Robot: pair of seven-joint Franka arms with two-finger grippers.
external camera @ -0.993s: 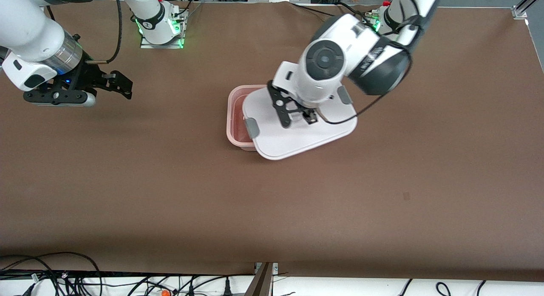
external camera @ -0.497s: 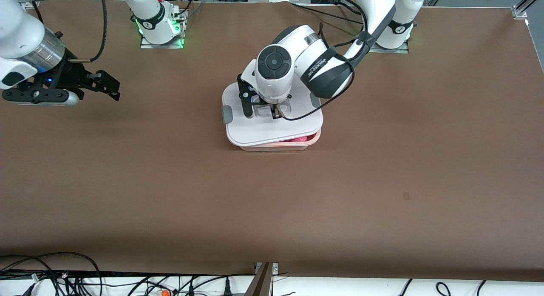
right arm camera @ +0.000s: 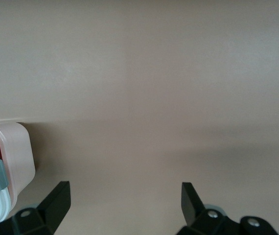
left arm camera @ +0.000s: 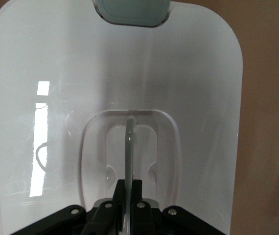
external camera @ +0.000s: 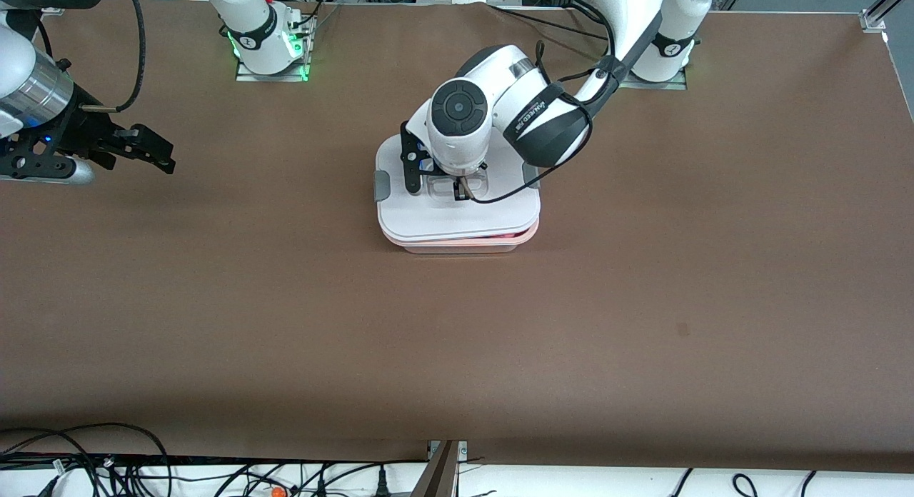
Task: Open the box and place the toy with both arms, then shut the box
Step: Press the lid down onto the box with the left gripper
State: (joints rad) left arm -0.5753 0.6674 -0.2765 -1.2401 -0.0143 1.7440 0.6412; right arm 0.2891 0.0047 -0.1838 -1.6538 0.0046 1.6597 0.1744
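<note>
Lid (external camera: 457,215) sat on box (external camera: 464,243) mid-table, nearly flush. Left gripper (external camera: 460,190) pinched lid's handle (left arm camera: 129,147). Toy prob inside, unseen. Right gripper (external camera: 153,148) spread wide, empty, waiting toward right arm's end. Left: press, clip, let go.

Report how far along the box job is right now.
Done, apparently: a sliver of pink shows under the lid, probably the toy inside the box. In hand: the left gripper grips the lid's central handle, with the lid sitting over the box. Left: release it, and perhaps press the grey clips. The right gripper waits open over bare table.
</note>
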